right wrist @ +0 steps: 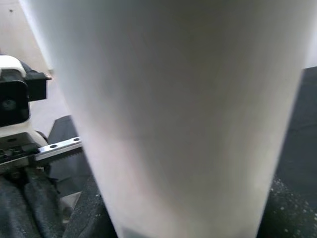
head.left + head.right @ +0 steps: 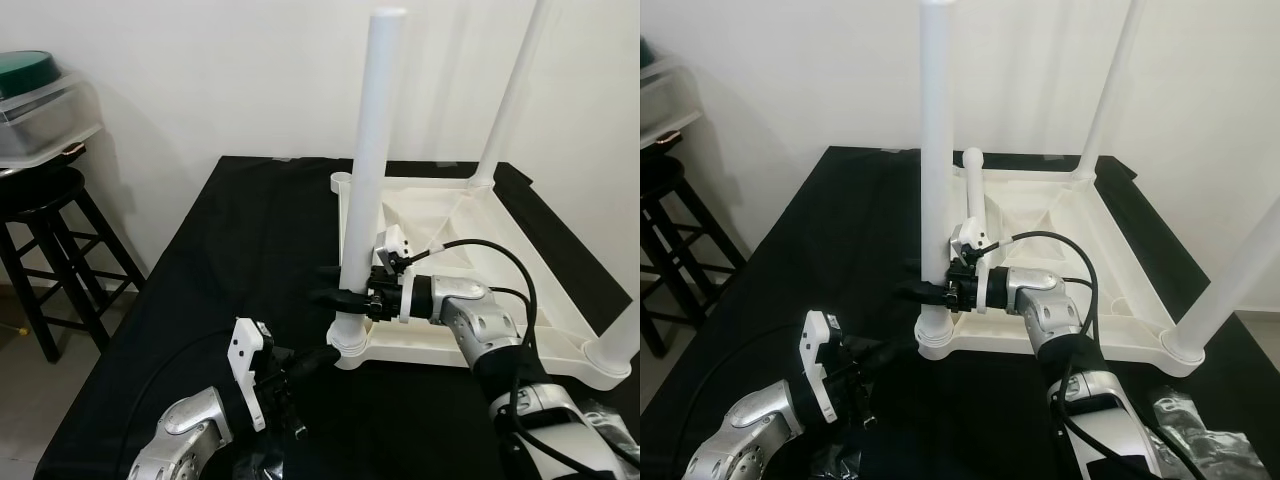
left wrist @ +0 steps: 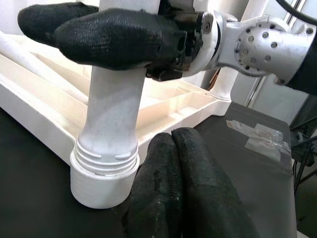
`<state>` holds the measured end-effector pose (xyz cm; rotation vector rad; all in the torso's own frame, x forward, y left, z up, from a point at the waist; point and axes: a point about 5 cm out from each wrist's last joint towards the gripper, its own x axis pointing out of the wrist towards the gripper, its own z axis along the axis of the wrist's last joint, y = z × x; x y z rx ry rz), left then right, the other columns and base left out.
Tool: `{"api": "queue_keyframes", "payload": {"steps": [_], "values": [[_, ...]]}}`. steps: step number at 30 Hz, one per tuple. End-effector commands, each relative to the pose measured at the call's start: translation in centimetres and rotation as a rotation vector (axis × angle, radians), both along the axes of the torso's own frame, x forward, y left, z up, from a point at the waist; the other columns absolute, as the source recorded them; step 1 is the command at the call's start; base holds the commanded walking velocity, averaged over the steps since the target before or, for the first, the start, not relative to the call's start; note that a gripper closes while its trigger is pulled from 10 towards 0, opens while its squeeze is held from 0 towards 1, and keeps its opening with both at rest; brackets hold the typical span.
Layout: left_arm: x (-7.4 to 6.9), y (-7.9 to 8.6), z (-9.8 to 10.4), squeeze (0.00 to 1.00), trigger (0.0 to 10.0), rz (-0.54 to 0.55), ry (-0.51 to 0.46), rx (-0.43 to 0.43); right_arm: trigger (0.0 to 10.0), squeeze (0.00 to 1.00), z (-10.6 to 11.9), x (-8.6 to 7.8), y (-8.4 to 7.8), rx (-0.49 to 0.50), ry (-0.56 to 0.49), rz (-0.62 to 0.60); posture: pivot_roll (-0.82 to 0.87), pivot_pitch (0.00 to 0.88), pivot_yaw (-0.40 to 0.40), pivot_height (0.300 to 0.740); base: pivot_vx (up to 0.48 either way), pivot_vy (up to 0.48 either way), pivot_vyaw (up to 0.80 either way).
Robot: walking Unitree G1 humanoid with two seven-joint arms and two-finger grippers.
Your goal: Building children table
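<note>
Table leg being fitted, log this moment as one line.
right end effector: shut on table leg | left end effector: shut, beside socket | tabletop: upside down

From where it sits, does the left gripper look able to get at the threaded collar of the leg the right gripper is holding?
Probably yes. The left gripper, fingers shut, sits right beside the collar with nothing between; the right gripper clamps the leg higher up.

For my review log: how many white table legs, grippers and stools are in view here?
White table legs standing in the upturned tabletop: 3 (near-left, far, near-right)
Loose white leg lying in the tabletop: 1
Grippers: 2 (left gripper, right gripper)
Black stool: 1
Total: 7
</note>
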<state>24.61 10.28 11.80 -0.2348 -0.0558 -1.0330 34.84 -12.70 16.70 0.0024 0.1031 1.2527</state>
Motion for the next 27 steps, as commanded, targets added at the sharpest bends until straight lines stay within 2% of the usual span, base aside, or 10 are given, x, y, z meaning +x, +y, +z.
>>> {"api": "queue_keyframes", "payload": {"steps": [1,5,9,18,19,21,22,23,24,27], "values": [[-0.1,0.1,-0.2,0.0,10.0,0.001,0.005,0.015,0.0,0.0,-0.5,-0.1,-0.2,0.031,0.0,-0.079,-0.02,0.0,-0.014,0.74,0.0,0.0,0.0],[-0.2,0.3,-0.1,0.0,10.0,0.003,0.004,0.013,0.0,0.0,-1.1,-0.9,0.2,0.038,-0.014,-0.263,-0.04,0.0,-0.017,0.74,0.0,0.0,0.0],[-0.2,0.5,0.0,0.0,10.0,0.001,0.004,0.013,0.0,0.0,-4.0,-3.9,1.8,0.106,0.05,-0.901,-0.05,0.0,-0.005,0.74,0.0,0.0,0.0],[-0.1,0.8,0.0,0.0,10.0,-0.004,0.014,0.013,0.0,0.0,-4.3,-5.4,3.3,-0.014,-0.001,-0.836,-0.06,0.0,-0.004,0.74,0.0,0.0,0.0],[-0.2,0.8,0.0,0.0,10.0,0.004,0.011,0.012,2.8,0.0,-4.3,-5.6,3.4,-0.029,0.007,-0.863,-0.05,0.0,-0.003,0.74,0.0,0.0,0.0],[-0.2,0.8,0.1,0.0,10.0,0.01,0.01,0.011,2.8,0.0,-4.3,-5.7,3.4,-0.04,0.013,-0.887,-0.05,0.0,-0.003,0.74,0.0,0.0,0.0],[-0.2,0.8,0.1,0.0,10.0,0.013,0.008,0.01,10.0,0.0,-4.4,-5.8,3.3,-0.048,0.015,-0.907,-0.05,0.0,-0.003,0.74,0.0,0.0,0.0],[-0.2,0.8,0.1,0.0,10.0,0.013,0.008,0.009,10.0,0.14,-4.2,-5.9,3.2,-0.041,0.024,-0.922,-0.06,0.0,-0.008,0.74,0.0,0.0,0.0],[-0.2,0.7,0.1,0.0,10.0,0.011,0.008,0.008,10.0,1.0,-3.7,-5.9,3.4,-0.003,0.033,-0.883,-0.06,0.0,-0.006,0.74,0.0,0.0,0.0],[-0.2,0.7,0.0,0.0,10.0,0.006,0.008,0.008,10.0,1.0,-2.7,-5.8,3.8,0.058,0.04,-0.783,-0.06,0.0,-0.008,0.74,0.0,0.0,0.0]]}}
